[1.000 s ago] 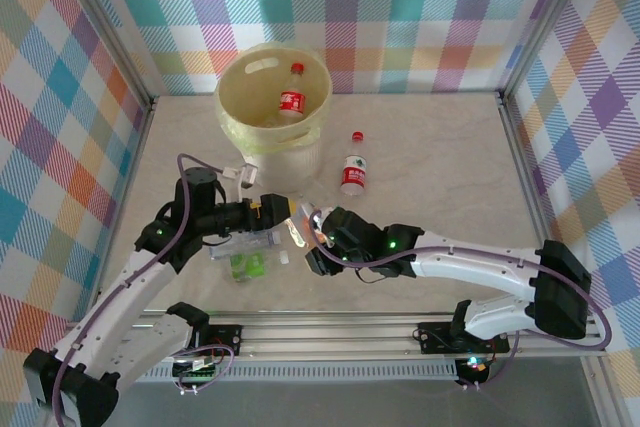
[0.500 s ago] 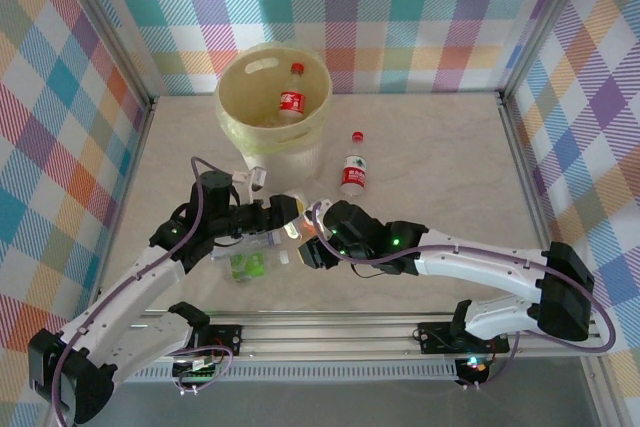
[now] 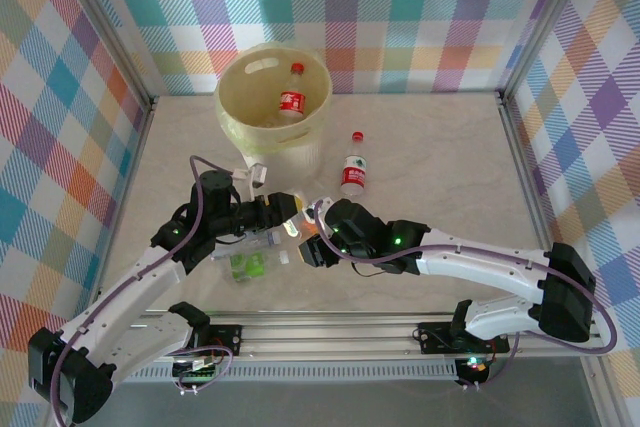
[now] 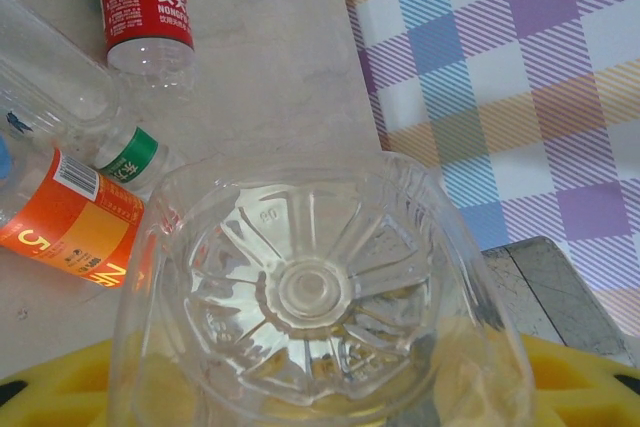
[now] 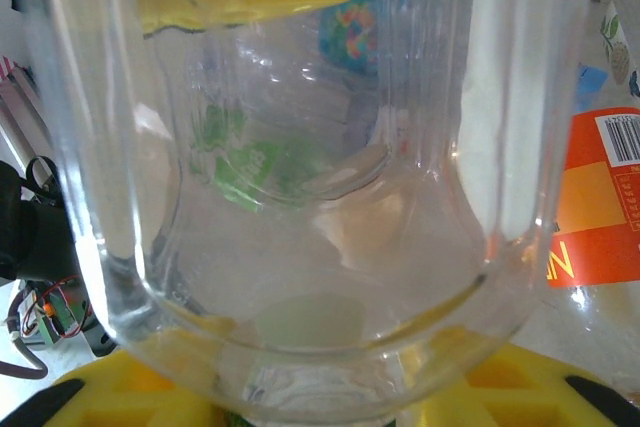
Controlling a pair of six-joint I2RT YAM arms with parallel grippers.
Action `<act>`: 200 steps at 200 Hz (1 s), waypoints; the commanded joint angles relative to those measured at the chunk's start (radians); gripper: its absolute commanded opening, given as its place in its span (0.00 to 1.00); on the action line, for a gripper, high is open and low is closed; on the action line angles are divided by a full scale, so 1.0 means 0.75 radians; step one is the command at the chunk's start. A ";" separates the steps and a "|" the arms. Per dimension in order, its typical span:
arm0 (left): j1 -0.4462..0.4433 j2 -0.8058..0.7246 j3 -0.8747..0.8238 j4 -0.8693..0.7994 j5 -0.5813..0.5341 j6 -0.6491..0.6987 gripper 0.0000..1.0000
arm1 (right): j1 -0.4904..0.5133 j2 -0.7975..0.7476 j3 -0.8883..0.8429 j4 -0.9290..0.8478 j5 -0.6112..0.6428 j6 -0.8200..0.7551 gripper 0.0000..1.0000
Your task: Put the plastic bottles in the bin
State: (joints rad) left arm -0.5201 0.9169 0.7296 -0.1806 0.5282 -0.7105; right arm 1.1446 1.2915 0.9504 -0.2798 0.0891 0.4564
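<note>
In the left wrist view the ribbed base of a clear bottle sits between my yellow jaws, and my left gripper is shut on it. Another clear bottle stands between the right gripper's jaws, which are shut on it. Beside them on the table lie an orange-labelled bottle, a green-labelled bottle and a clear one. A red-labelled bottle lies further back. The pale yellow bin stands at the back left with a red-labelled bottle inside.
The two grippers face each other within a few centimetres, in front of the bin. Plaid walls close off the back and both sides. An aluminium rail runs along the near edge. Open tabletop stretches to the right of the red-labelled bottle.
My left gripper has moved right toward the right gripper. The right gripper has shifted slightly left. The loose bottles on the table have stayed put.
</note>
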 commanded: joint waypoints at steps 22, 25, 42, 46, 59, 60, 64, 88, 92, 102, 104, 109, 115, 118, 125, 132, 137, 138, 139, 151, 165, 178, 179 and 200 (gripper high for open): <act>-0.008 -0.046 0.050 -0.047 -0.095 0.020 0.54 | -0.002 -0.047 0.060 0.025 -0.035 -0.041 0.57; -0.008 -0.048 0.056 -0.056 -0.103 0.024 0.54 | -0.002 -0.048 0.065 0.020 -0.037 -0.043 0.59; -0.006 -0.050 0.106 -0.140 -0.165 0.051 0.52 | -0.002 -0.056 0.080 0.013 -0.037 -0.059 0.68; -0.006 -0.048 0.120 -0.176 -0.171 0.060 0.52 | -0.002 -0.058 0.083 0.013 -0.042 -0.061 0.70; -0.001 -0.036 0.172 -0.217 -0.180 0.074 0.51 | -0.002 -0.069 0.102 0.008 -0.059 -0.072 0.75; 0.000 -0.034 0.178 -0.219 -0.179 0.074 0.51 | -0.002 -0.070 0.102 0.007 -0.060 -0.072 0.75; 0.001 -0.028 0.198 -0.231 -0.174 0.076 0.51 | -0.002 -0.078 0.107 0.006 -0.063 -0.076 0.77; 0.004 0.025 0.358 -0.331 -0.161 0.128 0.51 | -0.002 -0.145 0.105 0.019 -0.017 -0.089 0.89; 0.004 0.032 0.380 -0.349 -0.159 0.140 0.51 | -0.003 -0.155 0.107 0.016 0.000 -0.095 0.90; 0.004 0.047 0.434 -0.386 -0.167 0.161 0.51 | -0.002 -0.173 0.113 0.007 0.030 -0.111 0.92; 0.004 0.050 0.444 -0.393 -0.169 0.167 0.51 | -0.002 -0.178 0.116 0.004 0.039 -0.116 0.93; 0.007 0.057 0.469 -0.415 -0.173 0.182 0.51 | -0.002 -0.185 0.119 0.003 0.053 -0.123 0.93; 0.010 0.066 0.501 -0.434 -0.178 0.197 0.51 | -0.002 -0.193 0.121 0.007 0.069 -0.131 0.94; 0.012 0.071 0.517 -0.442 -0.175 0.203 0.51 | -0.002 -0.195 0.123 0.007 0.075 -0.135 0.95; 0.016 0.082 0.555 -0.460 -0.174 0.220 0.51 | -0.001 -0.199 0.127 0.009 0.089 -0.142 0.97; 0.022 0.096 0.599 -0.480 -0.170 0.235 0.51 | -0.002 -0.200 0.134 0.007 0.103 -0.142 0.98; 0.026 0.111 0.635 -0.499 -0.168 0.249 0.52 | -0.002 -0.200 0.137 0.007 0.108 -0.142 0.98; 0.026 0.114 0.643 -0.501 -0.168 0.252 0.52 | -0.002 -0.199 0.139 0.007 0.109 -0.142 0.98; 0.027 0.118 0.651 -0.505 -0.168 0.256 0.52 | -0.002 -0.201 0.139 0.007 0.110 -0.141 0.98; 0.043 0.163 0.753 -0.556 -0.172 0.298 0.52 | -0.002 -0.208 0.139 0.012 0.112 -0.133 1.00; 0.069 0.228 0.896 -0.626 -0.186 0.354 0.52 | -0.002 -0.218 0.136 0.025 0.123 -0.122 1.00; 0.101 0.296 1.029 -0.676 -0.186 0.400 0.52 | -0.002 -0.228 0.142 0.010 0.141 -0.118 1.00; 0.104 0.299 1.038 -0.679 -0.185 0.403 0.52 | -0.002 -0.230 0.142 0.009 0.145 -0.118 1.00; 0.161 0.418 1.218 -0.719 -0.182 0.457 0.54 | -0.002 -0.249 0.153 -0.030 0.167 -0.108 1.00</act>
State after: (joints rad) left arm -0.4438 1.1641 1.5143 -0.6483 0.3973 -0.4557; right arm 1.1446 1.1404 1.0279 -0.2848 0.1753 0.3771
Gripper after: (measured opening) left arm 0.537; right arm 0.996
